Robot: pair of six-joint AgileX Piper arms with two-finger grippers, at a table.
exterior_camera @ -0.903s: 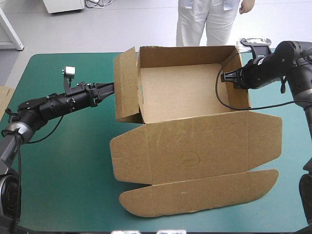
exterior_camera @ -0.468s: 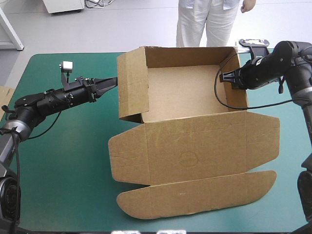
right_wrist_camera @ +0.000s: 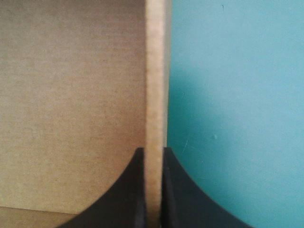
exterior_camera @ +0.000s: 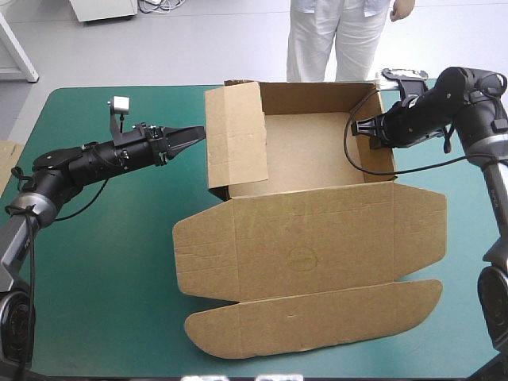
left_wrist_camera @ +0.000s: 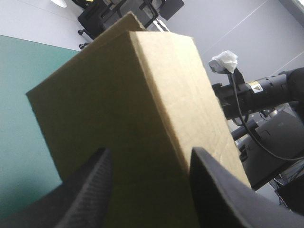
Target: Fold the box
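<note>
Box (exterior_camera: 305,238), frame centre: likely light, stiff board, best held by wall rims. Right gripper (exterior_camera: 357,125) pinching one; left gripper (exterior_camera: 195,133) splayed.

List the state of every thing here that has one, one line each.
box: open tray, walls raised.
left side flap: upright, tipped inward, not tucked.
lid: unfolded, flat on the teal-green cover.
left gripper: open, at the flap's outer face.
right gripper: shut on the box, pinching its right wall.
</note>
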